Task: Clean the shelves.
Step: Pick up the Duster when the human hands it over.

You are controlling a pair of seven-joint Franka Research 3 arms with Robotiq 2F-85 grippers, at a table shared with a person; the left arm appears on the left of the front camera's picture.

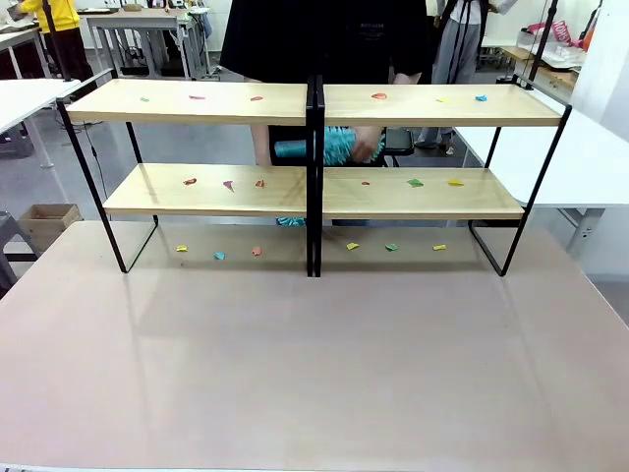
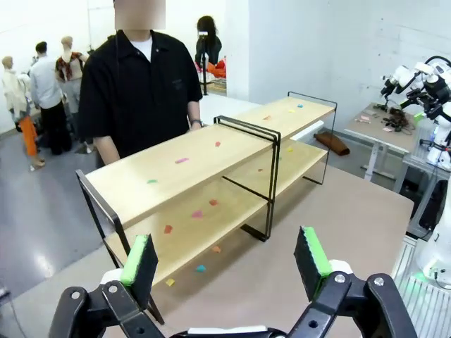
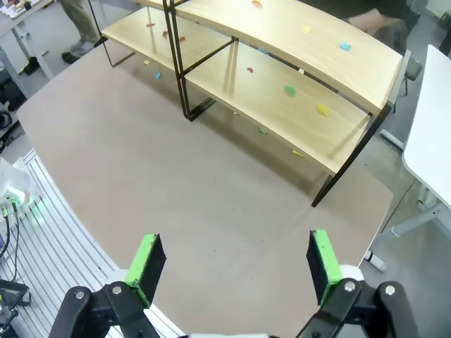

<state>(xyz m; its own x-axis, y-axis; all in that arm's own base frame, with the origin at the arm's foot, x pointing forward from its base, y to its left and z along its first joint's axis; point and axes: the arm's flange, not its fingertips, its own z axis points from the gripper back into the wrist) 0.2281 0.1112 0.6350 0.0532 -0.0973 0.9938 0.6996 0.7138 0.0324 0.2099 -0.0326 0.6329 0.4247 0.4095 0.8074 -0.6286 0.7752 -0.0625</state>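
Left wrist view, left pincer [image 2: 225, 255]: my black two-finger pincer with green pads stands spread wide, with nothing between the jaws.
Left pincer to shelves: the long light-wood shelves [image 2: 183, 172] on thin black metal frames lie ahead of my fingers and apart from them. Their nearest black end post rises just beyond one pad, and the boards run away toward the upper right of the picture.
Right wrist view, right pincer [image 3: 235, 259]: this black, green-padded pincer is also fully spread and empty, hanging over the pinkish-beige table top [image 3: 176, 197].
Right pincer to shelves: they sit well ahead of my fingers across bare table, slanting along the top of the picture.
Shelves in front view: two joined two-tier units stand on the far half of the table, nearly as wide as it, their black posts meeting in the middle.
Scraps: small coloured scraps [image 1: 197, 97] dot the upper boards, the lower boards and the table under them.
Person: a person in a black shirt [image 2: 141, 91] stands behind the shelves. In the front view a hand [image 1: 366, 146] shows between the tiers beside a teal fluffy thing [image 1: 334, 147], both blurred.
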